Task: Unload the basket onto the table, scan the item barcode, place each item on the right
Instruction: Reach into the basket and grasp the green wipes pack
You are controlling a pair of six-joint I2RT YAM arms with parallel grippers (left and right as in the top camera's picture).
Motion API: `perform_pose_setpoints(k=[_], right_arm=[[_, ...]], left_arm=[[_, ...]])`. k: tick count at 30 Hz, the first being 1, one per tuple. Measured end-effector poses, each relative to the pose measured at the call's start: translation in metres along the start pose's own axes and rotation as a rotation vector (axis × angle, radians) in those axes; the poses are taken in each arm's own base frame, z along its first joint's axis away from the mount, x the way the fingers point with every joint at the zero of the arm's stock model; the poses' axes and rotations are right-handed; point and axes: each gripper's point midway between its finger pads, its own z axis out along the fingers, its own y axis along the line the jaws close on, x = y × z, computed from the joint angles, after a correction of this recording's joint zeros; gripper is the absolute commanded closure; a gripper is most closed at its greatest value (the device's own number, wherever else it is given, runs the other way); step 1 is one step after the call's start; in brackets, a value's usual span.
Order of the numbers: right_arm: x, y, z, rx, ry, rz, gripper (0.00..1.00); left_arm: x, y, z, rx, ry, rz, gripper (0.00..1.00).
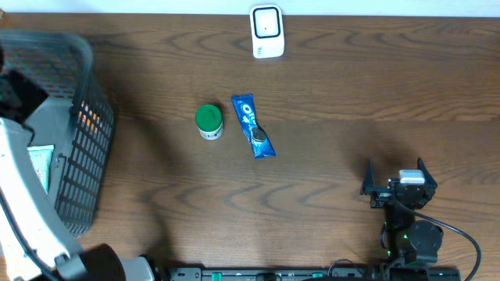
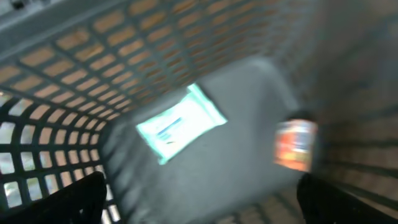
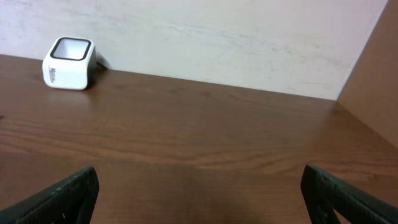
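Overhead: your table (image 1: 351,78) holds one white scanner (image 1: 266,31) at the far edge. Mid-table, one green-lidded jar (image 1: 208,121) sits just beside one blue snack packet (image 1: 253,126), and one grey basket (image 1: 86,117) stands left.

Left wrist, blurred: two items lie in the basket — a pale pouch (image 2: 180,121) and an orange pack (image 2: 295,144). Your left gripper (image 2: 205,196) is spread wide and empty.

Right wrist: your right gripper (image 3: 199,193) is equally wide — holding nothing.
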Motion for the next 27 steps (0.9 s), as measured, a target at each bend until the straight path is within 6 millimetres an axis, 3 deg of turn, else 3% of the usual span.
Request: perform_pose_setpoints(k=[4, 10, 18, 27], right_arm=[[0.000, 0.000, 0.000, 0.000, 0.000, 0.000, 0.01], [0.000, 0.000, 0.000, 0.000, 0.000, 0.000, 0.01], [0.000, 0.000, 0.000, 0.000, 0.000, 0.000, 0.01], [0.000, 0.000, 0.000, 0.000, 0.000, 0.000, 0.01]], left_arm=[[0.019, 0.015, 0.051, -0.064, 0.082, 0.067, 0.02], [0.052, 0.010, 0.104, -0.073, 0.164, 0.286, 0.02], [0.080, 0.005, 0.144, -0.067, 0.237, 0.484, 0.02], [0.110, 0.004, 0.187, -0.072, 0.360, 0.583, 0.02]])
